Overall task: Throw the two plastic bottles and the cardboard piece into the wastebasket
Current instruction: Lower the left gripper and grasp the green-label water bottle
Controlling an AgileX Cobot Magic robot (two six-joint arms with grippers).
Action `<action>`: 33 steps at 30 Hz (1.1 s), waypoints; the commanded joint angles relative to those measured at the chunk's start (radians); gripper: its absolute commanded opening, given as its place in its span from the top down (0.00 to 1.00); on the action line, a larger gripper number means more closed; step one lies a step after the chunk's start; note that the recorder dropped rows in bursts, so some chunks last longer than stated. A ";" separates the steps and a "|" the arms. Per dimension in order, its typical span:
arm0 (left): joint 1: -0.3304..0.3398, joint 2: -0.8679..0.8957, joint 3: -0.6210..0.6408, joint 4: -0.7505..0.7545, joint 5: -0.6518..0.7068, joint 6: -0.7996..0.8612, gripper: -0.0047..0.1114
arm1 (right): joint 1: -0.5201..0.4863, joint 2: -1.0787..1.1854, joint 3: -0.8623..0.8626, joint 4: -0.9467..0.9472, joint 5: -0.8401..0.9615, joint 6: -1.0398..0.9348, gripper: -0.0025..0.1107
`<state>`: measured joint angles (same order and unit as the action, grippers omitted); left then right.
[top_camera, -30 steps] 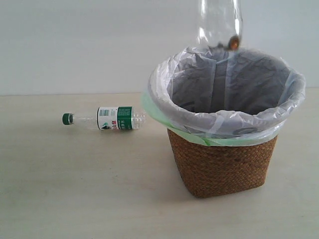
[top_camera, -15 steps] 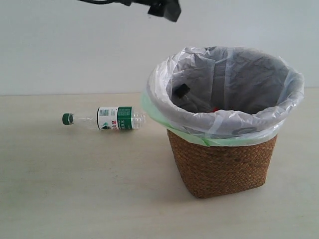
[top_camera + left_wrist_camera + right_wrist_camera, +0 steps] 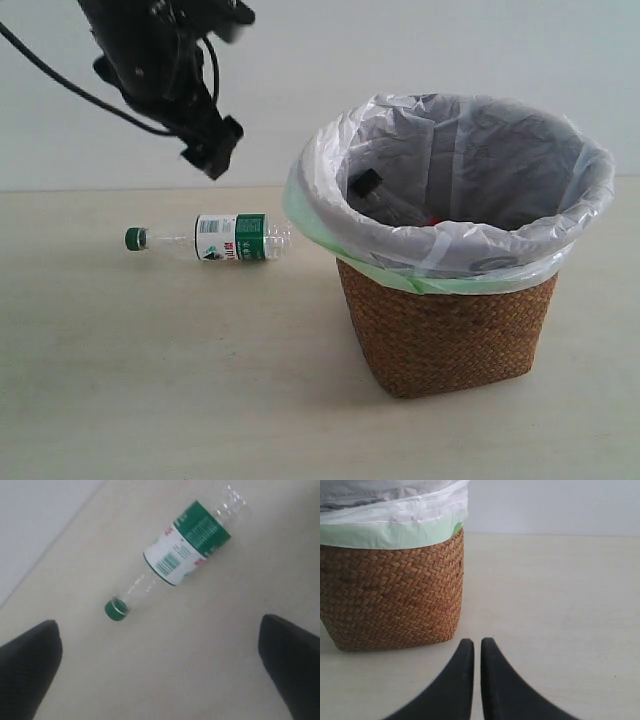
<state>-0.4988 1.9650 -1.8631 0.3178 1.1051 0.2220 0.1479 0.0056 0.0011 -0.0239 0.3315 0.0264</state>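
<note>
left pincer (image 3: 160, 630) moved down-left from wastebasket (image 3: 440, 330) | wide open, empty | green-cap bottle (image 3: 187, 542) below it, apart

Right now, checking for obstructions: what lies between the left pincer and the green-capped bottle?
Nothing. The left wrist view shows only bare table between the open left pincer and the green-capped bottle.

Pale beige tabletop (image 3: 150, 380) with faint wood grain, smooth and matte, filling the lower half of the exterior view. Behind it, plain grey-white wall (image 3: 420, 50), meeting the far edge along a straight horizontal line. Both visible again in the wrist views.
</note>
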 commanded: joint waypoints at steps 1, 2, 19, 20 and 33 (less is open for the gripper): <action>0.001 0.100 0.017 -0.005 -0.003 0.101 0.04 | 0.001 -0.006 -0.001 -0.008 -0.009 -0.003 0.96; -0.002 0.120 0.017 -0.005 -0.005 0.148 0.04 | 0.001 -0.006 -0.001 -0.008 -0.009 -0.003 0.96; 0.002 0.364 0.017 0.048 -0.335 0.440 0.04 | 0.001 -0.006 -0.001 -0.008 -0.009 -0.003 0.96; 0.003 0.364 0.017 0.098 -0.349 0.440 0.04 | 0.001 -0.006 -0.001 -0.008 -0.009 -0.003 0.96; 0.146 0.367 0.015 -0.054 -0.622 0.492 0.04 | 0.001 -0.006 -0.001 -0.008 -0.009 -0.003 0.96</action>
<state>-0.3635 2.3297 -1.8451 0.3652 0.5392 0.6364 0.1479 0.0056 0.0011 -0.0239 0.3315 0.0264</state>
